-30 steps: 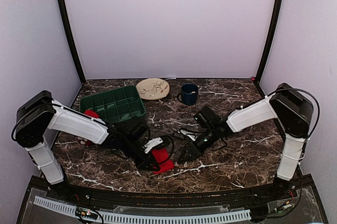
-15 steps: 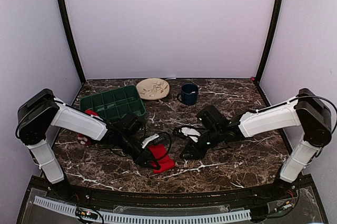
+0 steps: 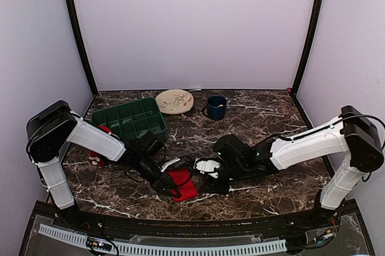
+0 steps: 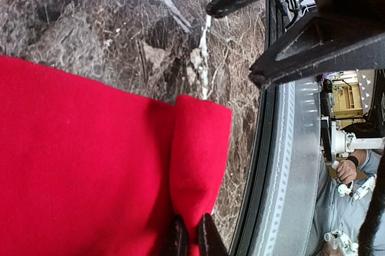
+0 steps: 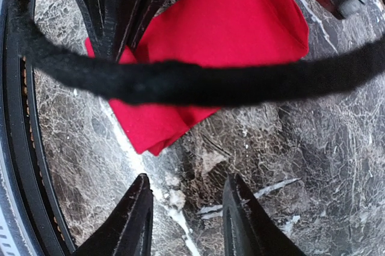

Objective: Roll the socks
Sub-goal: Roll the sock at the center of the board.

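One red sock (image 3: pixel 183 184) lies folded flat on the marble near the front edge. In the left wrist view this sock (image 4: pixel 84 166) fills the lower left. My left gripper (image 4: pixel 191 239) is shut on a raised fold at the sock's right edge; from above, the left gripper (image 3: pixel 171 179) sits at the sock's left side. Just right of the sock, my right gripper (image 3: pixel 208 179) hovers low. Its wrist view shows the right gripper (image 5: pixel 187 179) open over bare marble, the sock (image 5: pixel 240 21) just beyond its tips. A second sock (image 3: pixel 95 158) lies by the bin, partly behind the left arm.
A green divided bin (image 3: pixel 129 119) stands at the back left. Behind the centre are a tan plate (image 3: pixel 174 101) and a dark blue mug (image 3: pixel 216 107). The table's black front rail (image 3: pixel 192 223) runs close in front of the sock. A black cable (image 5: pixel 198 79) crosses the right wrist view.
My right arm has turned its gripper beside the folded sock, and its jaws have spread a little. The left gripper keeps its hold and has barely shifted.
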`<act>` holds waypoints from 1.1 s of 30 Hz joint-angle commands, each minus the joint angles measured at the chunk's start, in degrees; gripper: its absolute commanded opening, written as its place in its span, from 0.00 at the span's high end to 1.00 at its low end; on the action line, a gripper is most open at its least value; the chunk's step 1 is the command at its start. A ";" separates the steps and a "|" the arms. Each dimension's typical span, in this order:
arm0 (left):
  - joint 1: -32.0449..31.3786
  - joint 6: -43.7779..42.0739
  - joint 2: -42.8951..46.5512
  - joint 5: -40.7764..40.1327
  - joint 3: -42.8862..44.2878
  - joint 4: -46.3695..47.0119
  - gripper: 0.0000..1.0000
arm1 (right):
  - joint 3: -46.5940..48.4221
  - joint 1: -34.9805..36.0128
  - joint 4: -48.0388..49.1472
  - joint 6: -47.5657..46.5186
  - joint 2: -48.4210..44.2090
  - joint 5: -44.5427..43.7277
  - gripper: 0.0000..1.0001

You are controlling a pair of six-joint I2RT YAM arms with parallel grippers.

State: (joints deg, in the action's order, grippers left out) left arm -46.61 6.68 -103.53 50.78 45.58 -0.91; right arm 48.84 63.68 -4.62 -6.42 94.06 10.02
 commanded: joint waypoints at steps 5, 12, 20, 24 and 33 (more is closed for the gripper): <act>0.18 -0.79 -1.02 2.60 -0.32 -1.17 1.00 | 2.87 3.36 0.32 -4.04 1.18 -2.98 0.58; 0.20 -1.14 -1.70 3.16 -0.37 -1.52 1.00 | 5.94 5.19 -1.39 -6.22 3.77 -2.09 0.54; 0.20 -1.56 -1.84 3.46 -0.41 -1.93 1.00 | 8.80 6.14 -3.85 -7.51 6.67 0.09 0.54; 0.20 -1.77 -2.07 3.82 -0.30 -2.06 1.00 | 9.57 6.40 -4.32 -8.13 8.04 0.24 0.54; 0.29 -2.61 -2.47 5.05 -0.17 -2.85 1.00 | 10.55 6.37 -3.90 -9.40 10.11 -0.28 0.56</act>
State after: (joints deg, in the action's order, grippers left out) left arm -46.61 5.58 -105.56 54.30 45.58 -1.63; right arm 57.56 69.49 -9.06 -14.79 103.18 9.41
